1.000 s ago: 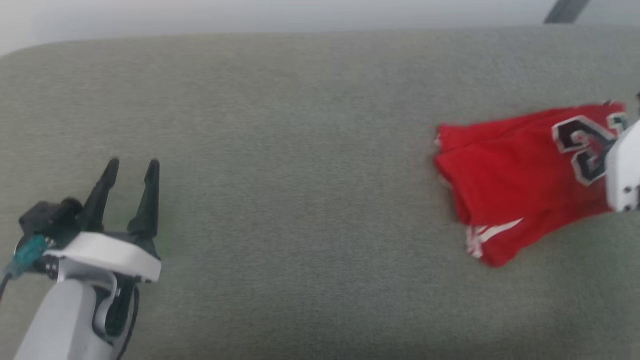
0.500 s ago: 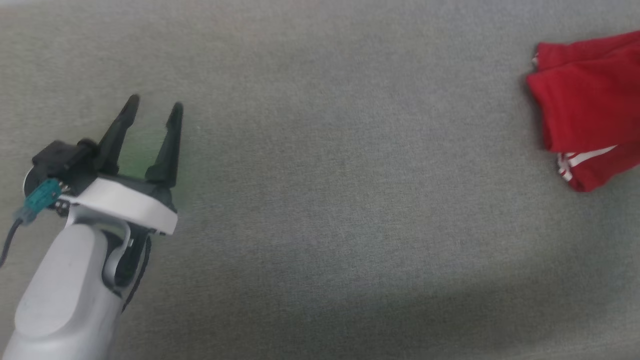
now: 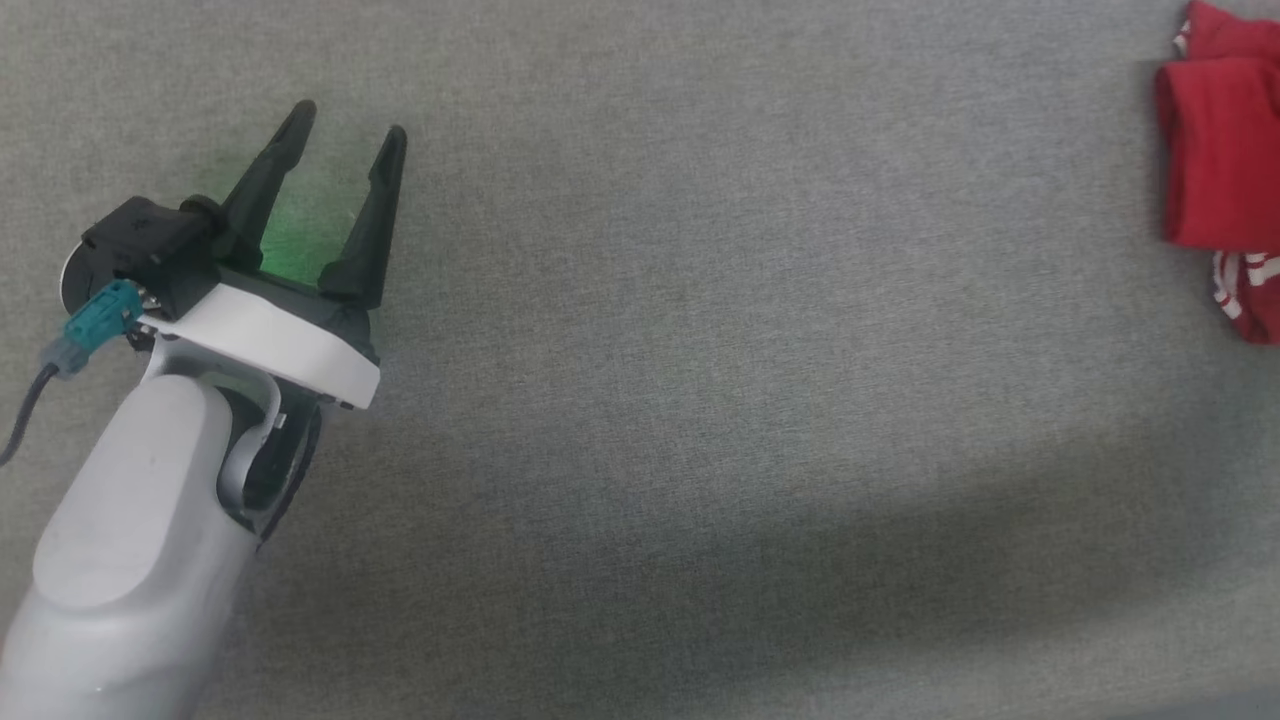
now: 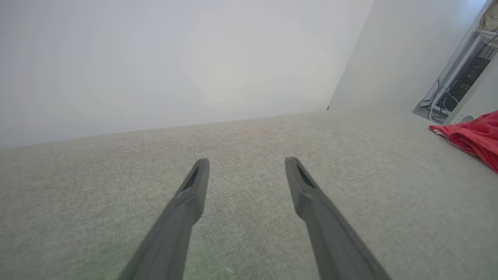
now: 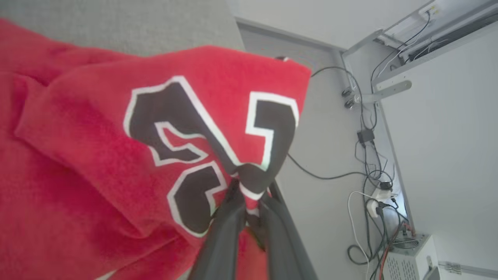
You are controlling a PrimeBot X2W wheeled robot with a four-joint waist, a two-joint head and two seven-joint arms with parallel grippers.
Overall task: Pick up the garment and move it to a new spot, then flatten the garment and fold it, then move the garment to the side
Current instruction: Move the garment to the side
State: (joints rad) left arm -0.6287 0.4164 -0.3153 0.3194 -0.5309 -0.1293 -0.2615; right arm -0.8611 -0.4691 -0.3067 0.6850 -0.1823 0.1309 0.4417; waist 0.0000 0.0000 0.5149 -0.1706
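The garment (image 3: 1222, 160), a red jersey with red-white striped trim, lies bunched at the right edge of the head view, on the grey fabric surface (image 3: 700, 350). In the right wrist view its black, white-outlined number print (image 5: 186, 128) faces the camera, and my right gripper (image 5: 249, 194) is shut on a pinch of the garment (image 5: 78, 155) at the print. My left gripper (image 3: 345, 120) hovers open over bare fabric at the far left, nothing between its fingers. In the left wrist view my left gripper (image 4: 247, 163) points along the surface, with the garment (image 4: 472, 136) far to the right.
The grey surface's edge (image 5: 237, 35) runs just past the garment in the right wrist view. Beyond it lie floor cables (image 5: 365, 155), a white box (image 5: 408, 256) and a metal frame leg (image 5: 338, 62). A white wall (image 4: 175, 58) rises behind the surface.
The head camera has swung left and down, so the garment slid to the picture's right edge and the left gripper shows larger and higher. The right forearm has left the head view.
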